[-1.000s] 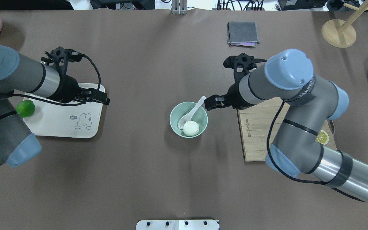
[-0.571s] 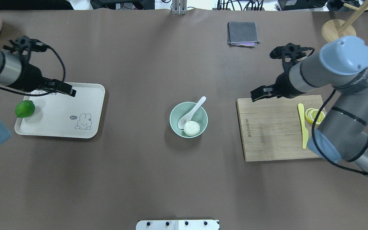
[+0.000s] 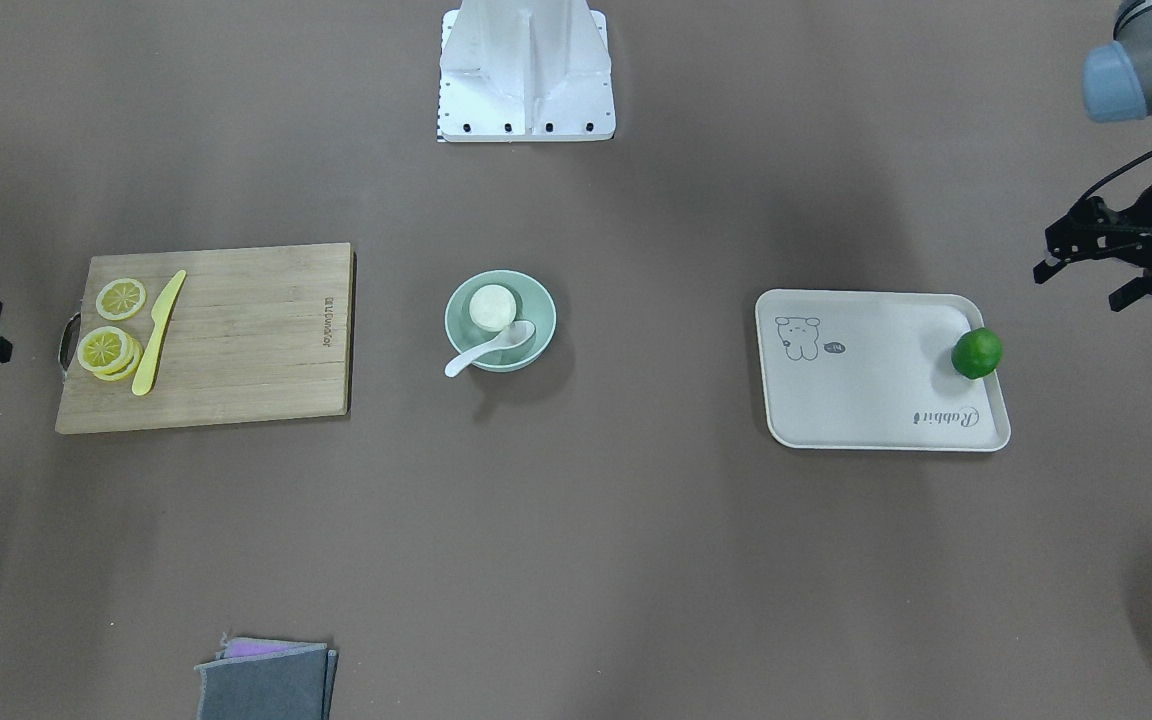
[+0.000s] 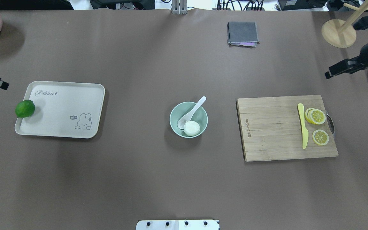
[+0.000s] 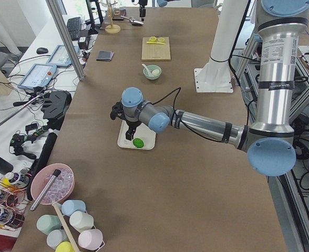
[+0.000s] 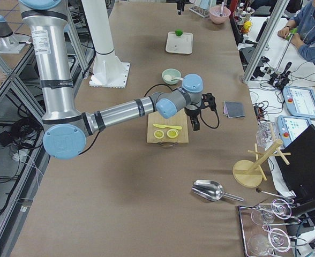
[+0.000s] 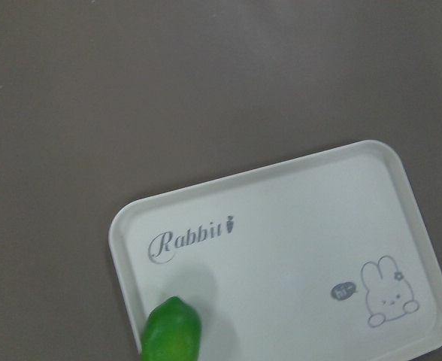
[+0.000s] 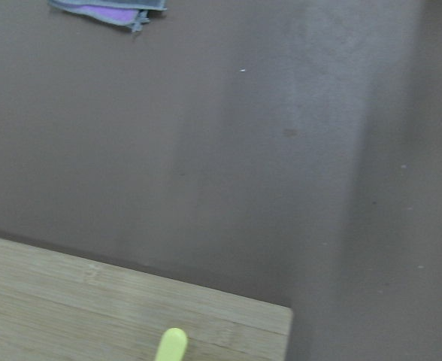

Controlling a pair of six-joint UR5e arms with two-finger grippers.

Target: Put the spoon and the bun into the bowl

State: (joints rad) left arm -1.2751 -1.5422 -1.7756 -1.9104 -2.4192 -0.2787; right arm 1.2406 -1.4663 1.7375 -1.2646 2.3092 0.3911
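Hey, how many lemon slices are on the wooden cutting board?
3. One yellow lemon slice lies alone; two overlapping slices sit beside it, all on the wooden cutting board next to the yellow plastic knife. More could hide under the overlap.

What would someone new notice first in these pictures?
Mid-table, the mint bowl holds the white bun with the spoon leaning on its rim, handle sticking out. On the robot's right sits a wooden cutting board with lemon slices and a yellow knife; on its left, a rabbit-print tray with a green lime at its edge.
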